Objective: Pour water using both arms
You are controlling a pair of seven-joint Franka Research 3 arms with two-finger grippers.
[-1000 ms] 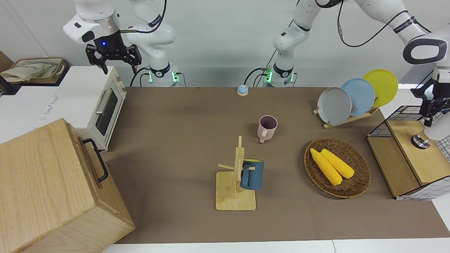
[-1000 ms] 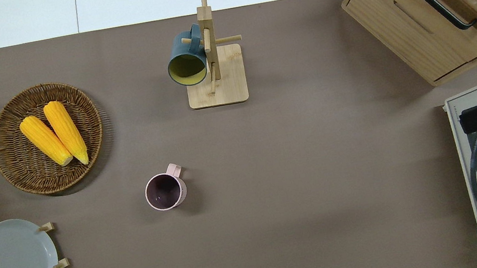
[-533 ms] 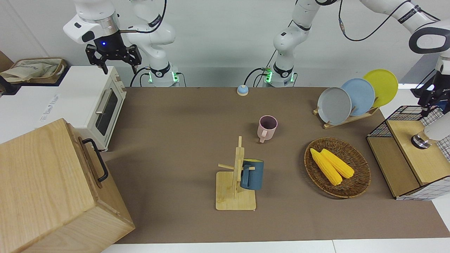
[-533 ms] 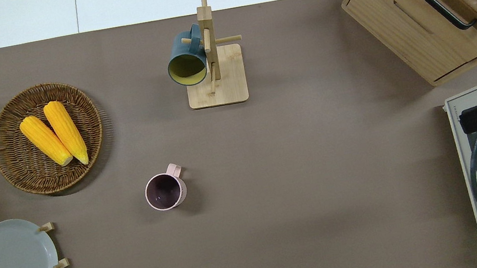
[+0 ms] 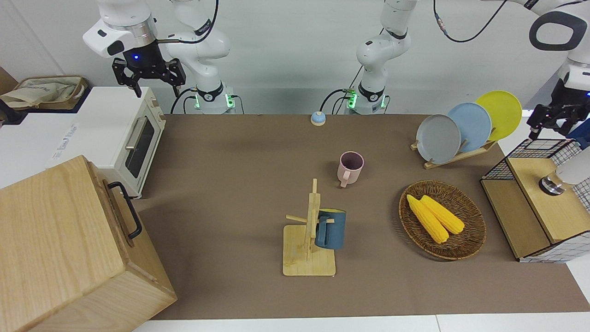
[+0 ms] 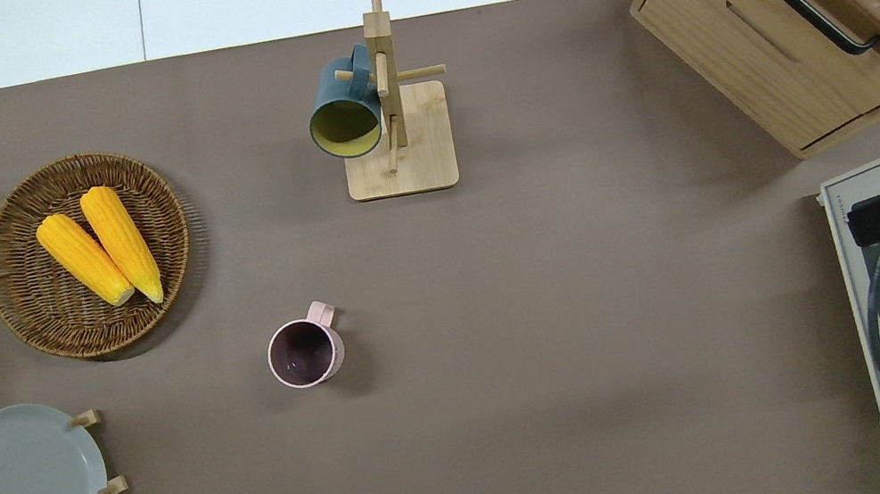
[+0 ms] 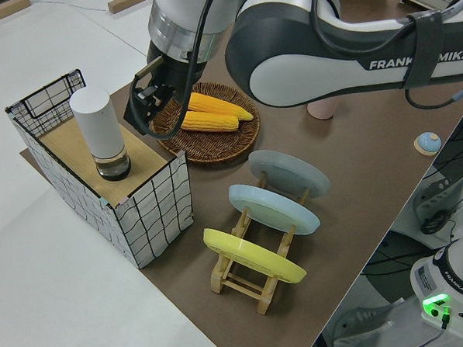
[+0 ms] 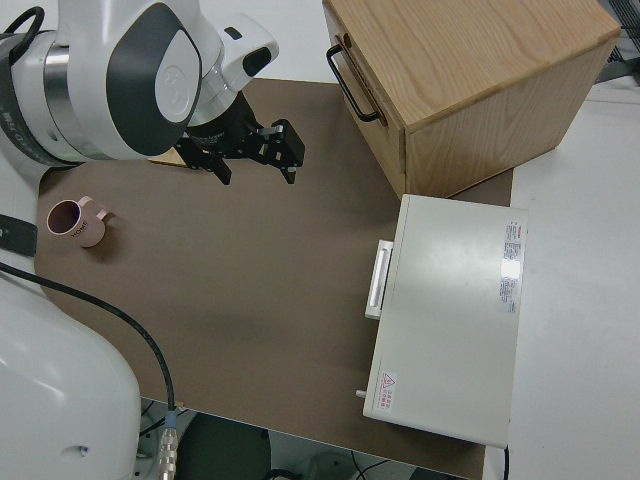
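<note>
A white bottle (image 7: 99,130) with a dark metal base stands upright on the wooden lid of a wire basket (image 7: 152,205) at the left arm's end of the table. My left gripper (image 5: 548,126) hangs open and empty in the air close beside the bottle's top (image 5: 571,171), not touching it; in the left side view the left gripper (image 7: 145,116) sits between bottle and wicker tray. A pink mug (image 6: 305,354) stands upright mid-table. A dark blue mug (image 6: 343,116) hangs on a wooden rack (image 6: 406,158). The right arm is parked, its gripper (image 5: 150,84) open.
A wicker tray (image 5: 470,240) with two corn cobs lies next to the wire basket. A plate rack (image 5: 458,125) holds three plates. A white toaster oven (image 5: 115,133) and a wooden cabinet (image 5: 64,249) fill the right arm's end. A small blue bell (image 5: 318,118) sits near the robots.
My left gripper has risen and drawn back from just above the white bottle's base. The bottle, mugs and right arm have not moved.
</note>
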